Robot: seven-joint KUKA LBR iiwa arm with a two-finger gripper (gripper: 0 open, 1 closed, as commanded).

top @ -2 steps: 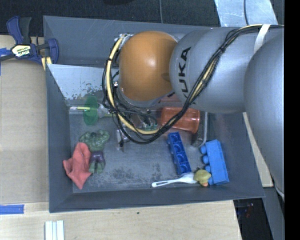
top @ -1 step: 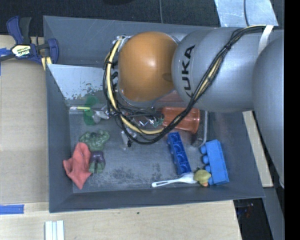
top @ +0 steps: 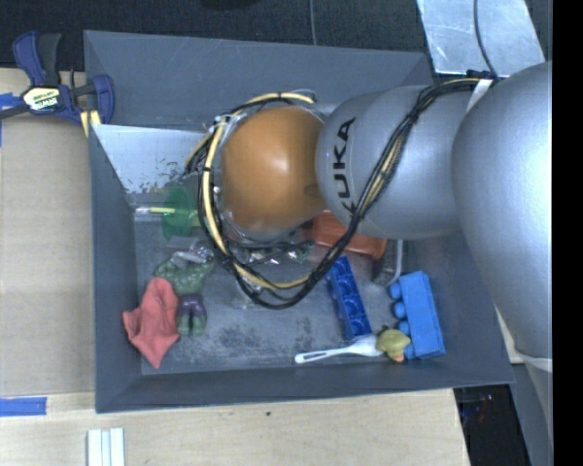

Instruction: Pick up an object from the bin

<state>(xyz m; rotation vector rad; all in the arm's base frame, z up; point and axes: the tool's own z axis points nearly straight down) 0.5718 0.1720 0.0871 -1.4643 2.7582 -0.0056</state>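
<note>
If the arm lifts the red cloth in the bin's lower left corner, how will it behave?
The red cloth lies crumpled in folds, so it is probably floppy and would droop. It looks thin, so likely light. Pushed, it would rather bunch than roll.

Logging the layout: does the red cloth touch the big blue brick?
No: the red cloth lies at the lower left of the bin, while the big blue brick lies well apart at the lower right.

a robotics lab: a silver industrial arm point(top: 418, 178) lettered kuka, cables point(top: 272, 297) looped at its wrist, reaches into a grey metal bin point(top: 112, 289) of a red cloth point(top: 154, 320) and blue blocks point(top: 420, 316).
</note>
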